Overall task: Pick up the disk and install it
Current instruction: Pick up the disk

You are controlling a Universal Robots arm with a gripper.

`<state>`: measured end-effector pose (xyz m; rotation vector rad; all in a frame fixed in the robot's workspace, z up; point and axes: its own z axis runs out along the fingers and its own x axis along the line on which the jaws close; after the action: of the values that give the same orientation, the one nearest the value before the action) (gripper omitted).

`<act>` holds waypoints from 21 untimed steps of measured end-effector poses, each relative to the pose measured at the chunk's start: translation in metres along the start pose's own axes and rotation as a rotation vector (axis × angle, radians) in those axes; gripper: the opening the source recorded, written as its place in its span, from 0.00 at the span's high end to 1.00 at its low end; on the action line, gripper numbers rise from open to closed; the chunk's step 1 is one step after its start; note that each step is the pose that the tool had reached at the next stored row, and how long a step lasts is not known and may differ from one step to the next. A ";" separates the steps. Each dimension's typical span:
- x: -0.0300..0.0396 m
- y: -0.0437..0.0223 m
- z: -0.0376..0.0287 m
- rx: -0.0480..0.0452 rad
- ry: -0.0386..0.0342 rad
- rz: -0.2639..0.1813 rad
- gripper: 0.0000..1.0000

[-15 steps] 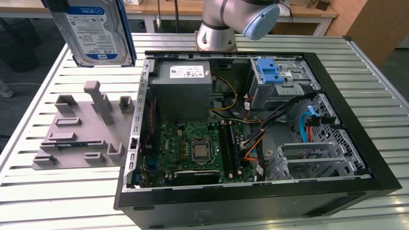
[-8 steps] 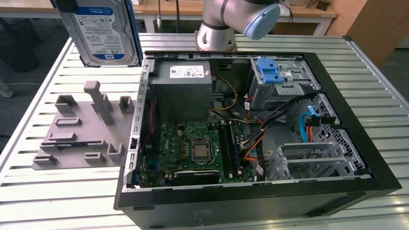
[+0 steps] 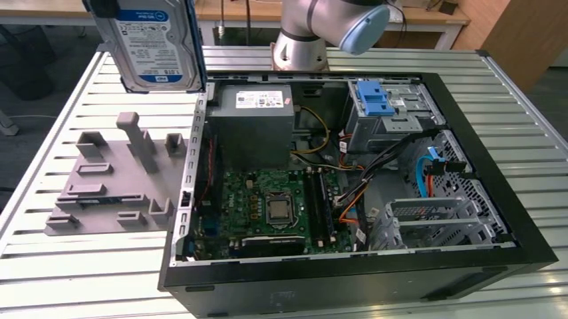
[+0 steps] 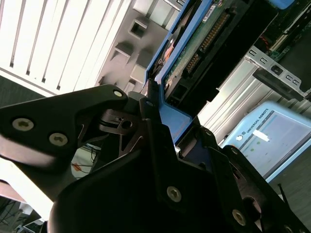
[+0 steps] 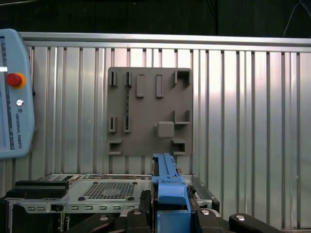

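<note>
Printed white-and-blue label on the disk, its print too fine to read; white sticker on the power supply; lettering along the teach pendant.

One disk, one holder block, one case.

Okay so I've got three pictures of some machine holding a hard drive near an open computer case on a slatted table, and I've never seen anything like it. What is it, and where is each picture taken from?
It is a robot arm with a gripper for a hand. The exterior view comes from a camera standing off the arm; both wrist views come from cameras riding near its wrist. On the slatted table stand an open computer case, its circuit board showing, and beside it, at the exterior view's left, a grey holder block. The gripper is clamped on the disk, a hard drive in a blue frame, held up in the air, outside the case.
</note>
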<state>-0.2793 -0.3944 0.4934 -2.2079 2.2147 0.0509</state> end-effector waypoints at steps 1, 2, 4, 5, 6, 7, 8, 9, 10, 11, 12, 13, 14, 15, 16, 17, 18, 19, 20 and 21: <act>0.0001 -0.0020 0.0000 0.0000 -0.0001 0.000 0.64; 0.0001 -0.0042 -0.0001 0.0000 0.0000 0.000 0.64; 0.0003 -0.0085 -0.0001 0.0000 0.0000 0.000 0.64; 0.0003 -0.0105 -0.0001 0.0000 -0.0001 0.000 0.64; 0.0004 -0.0126 -0.0002 0.0000 0.0000 0.000 0.64; 0.0005 -0.0147 -0.0002 0.0000 0.0000 0.000 0.64; 0.0006 -0.0166 -0.0002 0.0001 -0.0001 0.000 0.64; 0.0006 -0.0188 -0.0002 0.0001 0.0000 0.000 0.64; 0.0007 -0.0206 -0.0003 0.0000 0.0000 0.000 0.64; 0.0011 -0.0224 -0.0003 0.0000 0.0000 0.000 0.64; 0.0017 -0.0241 -0.0004 0.0000 0.0000 0.000 0.64; 0.0023 -0.0257 -0.0004 0.0000 0.0000 0.000 0.64; 0.0031 -0.0273 -0.0005 0.0000 0.0001 0.000 0.64; 0.0039 -0.0290 -0.0005 0.0001 -0.0001 0.000 0.64; 0.0046 -0.0306 -0.0005 0.0001 0.0000 0.000 0.64; 0.0051 -0.0321 -0.0006 0.0000 0.0000 0.000 0.64; 0.0055 -0.0337 -0.0006 0.0001 0.0000 0.000 0.64; 0.0057 -0.0350 -0.0006 0.0000 0.0000 0.000 0.64; 0.0058 -0.0357 -0.0007 0.0000 0.0000 0.000 0.64; 0.0057 -0.0357 -0.0007 0.0000 0.0000 0.000 0.64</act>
<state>-0.2436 -0.4002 0.4934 -2.2079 2.2147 0.0509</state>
